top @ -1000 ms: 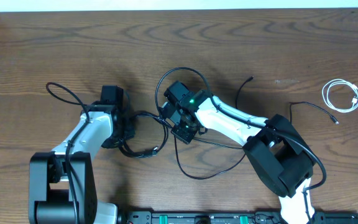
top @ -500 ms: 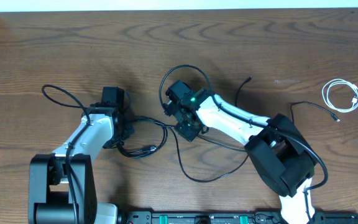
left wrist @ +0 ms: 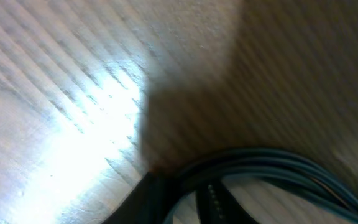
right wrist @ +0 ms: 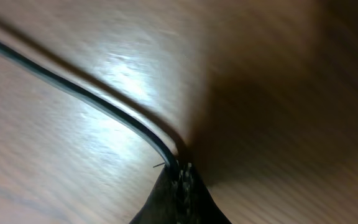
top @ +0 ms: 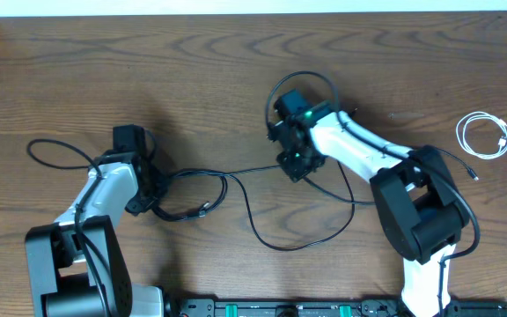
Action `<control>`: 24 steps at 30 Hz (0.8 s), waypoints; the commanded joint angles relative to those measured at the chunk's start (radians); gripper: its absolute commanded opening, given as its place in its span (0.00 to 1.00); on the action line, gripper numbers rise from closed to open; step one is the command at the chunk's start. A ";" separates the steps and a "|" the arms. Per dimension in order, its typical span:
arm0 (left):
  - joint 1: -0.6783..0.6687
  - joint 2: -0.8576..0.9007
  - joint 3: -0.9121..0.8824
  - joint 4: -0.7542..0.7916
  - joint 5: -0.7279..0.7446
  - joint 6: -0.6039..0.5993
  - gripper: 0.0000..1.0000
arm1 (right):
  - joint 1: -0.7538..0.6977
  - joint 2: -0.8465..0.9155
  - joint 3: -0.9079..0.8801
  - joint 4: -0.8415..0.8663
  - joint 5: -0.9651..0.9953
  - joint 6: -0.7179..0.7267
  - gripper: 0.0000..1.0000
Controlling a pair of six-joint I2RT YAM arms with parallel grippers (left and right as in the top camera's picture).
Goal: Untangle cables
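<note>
Thin black cables (top: 236,180) stretch across the wooden table between my two grippers, with a loop (top: 280,238) sagging toward the front. My left gripper (top: 152,201) is partly open around a bundle of black cable strands (left wrist: 260,165) at the left. My right gripper (top: 296,165) is shut on one black cable (right wrist: 104,106) at the middle; its fingers (right wrist: 182,193) pinch it close to the table. The black loop (top: 55,150) at the far left is my left arm's own cable. A coiled white cable (top: 485,136) lies apart at the far right.
A black cable end (top: 451,158) lies near the right arm. The table's back edge (top: 253,12) runs along the top. A black rail (top: 324,308) runs along the front between the arm bases.
My left gripper has pulled its cables to the left and my right gripper has moved right and back. The black cable between them has stretched out.
</note>
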 commanded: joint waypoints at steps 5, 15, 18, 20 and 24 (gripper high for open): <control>0.059 0.036 -0.049 -0.008 -0.116 -0.030 0.68 | -0.108 0.020 -0.026 -0.030 0.146 0.033 0.01; 0.061 0.036 -0.049 -0.002 -0.129 -0.019 0.81 | -0.155 0.020 -0.026 -0.039 0.154 0.029 0.01; 0.074 0.036 -0.049 -0.002 -0.129 -0.020 0.97 | -0.169 0.020 -0.026 -0.049 0.154 0.029 0.01; 0.094 0.036 -0.049 -0.002 -0.128 -0.024 1.00 | -0.179 0.020 -0.026 -0.053 0.154 0.029 0.01; 0.154 0.036 -0.049 -0.002 -0.115 -0.031 0.99 | -0.197 0.020 -0.026 -0.057 0.153 0.029 0.01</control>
